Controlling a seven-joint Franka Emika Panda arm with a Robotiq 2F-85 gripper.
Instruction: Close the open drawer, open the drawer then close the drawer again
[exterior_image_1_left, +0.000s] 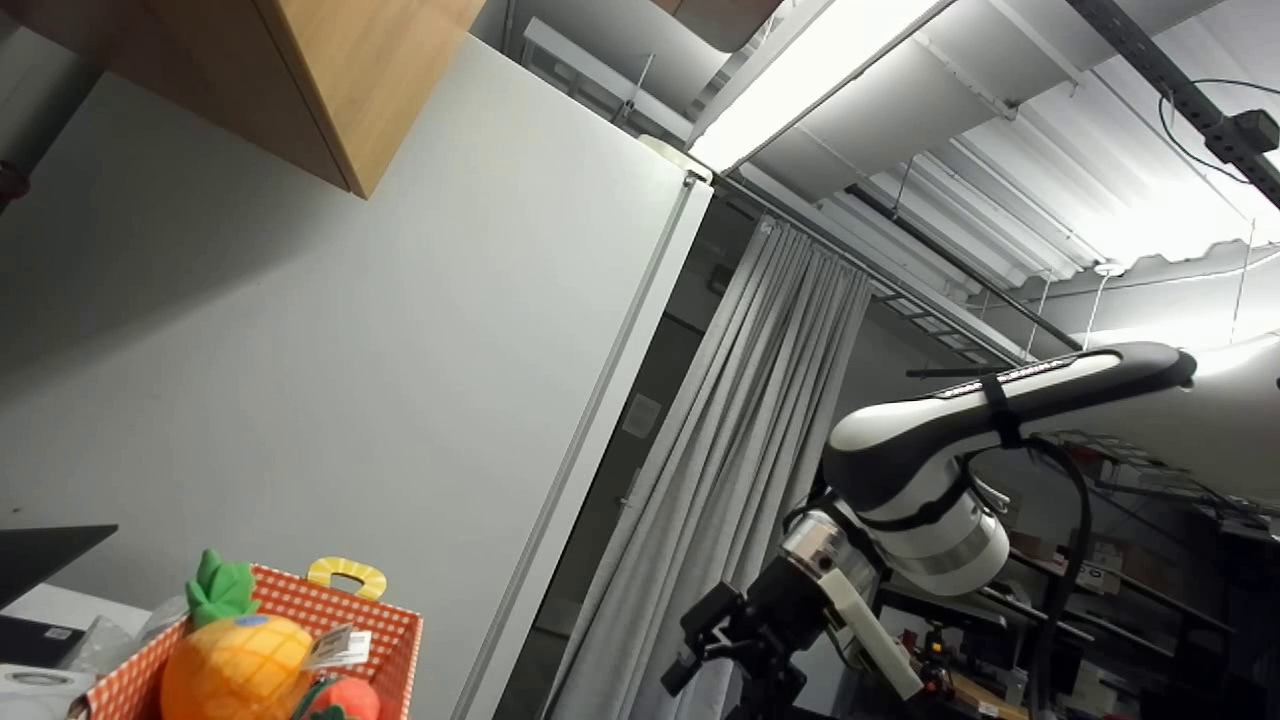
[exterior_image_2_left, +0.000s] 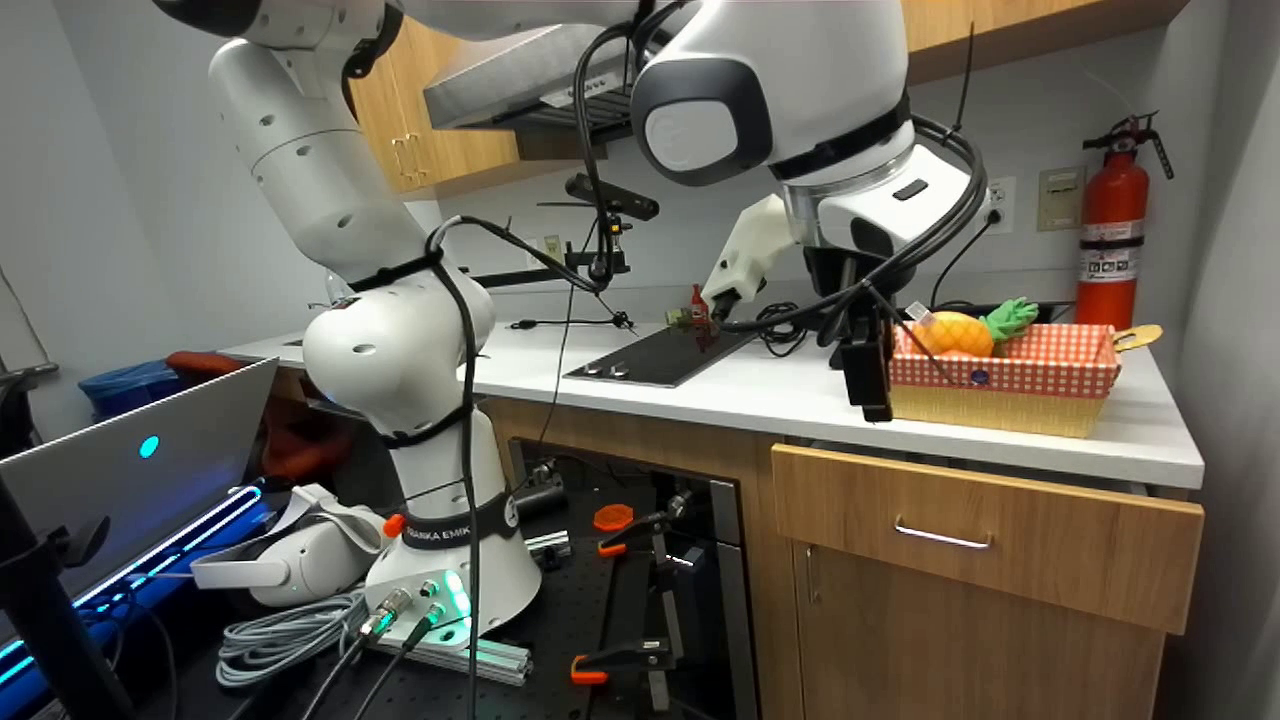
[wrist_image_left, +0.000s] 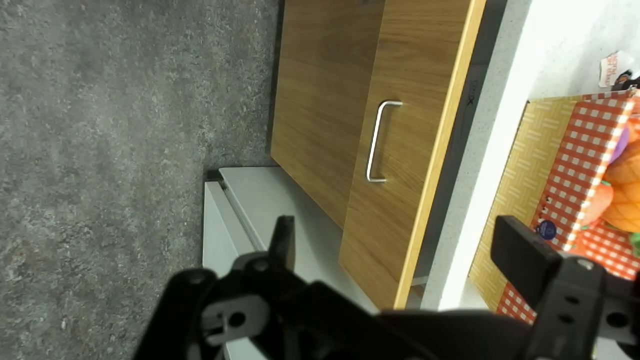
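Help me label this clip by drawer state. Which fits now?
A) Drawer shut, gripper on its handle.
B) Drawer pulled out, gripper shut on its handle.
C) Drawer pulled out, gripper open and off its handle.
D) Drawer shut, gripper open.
C: the wrist view shows the drawer standing out past the countertop, and the gripper open, apart from the handle.
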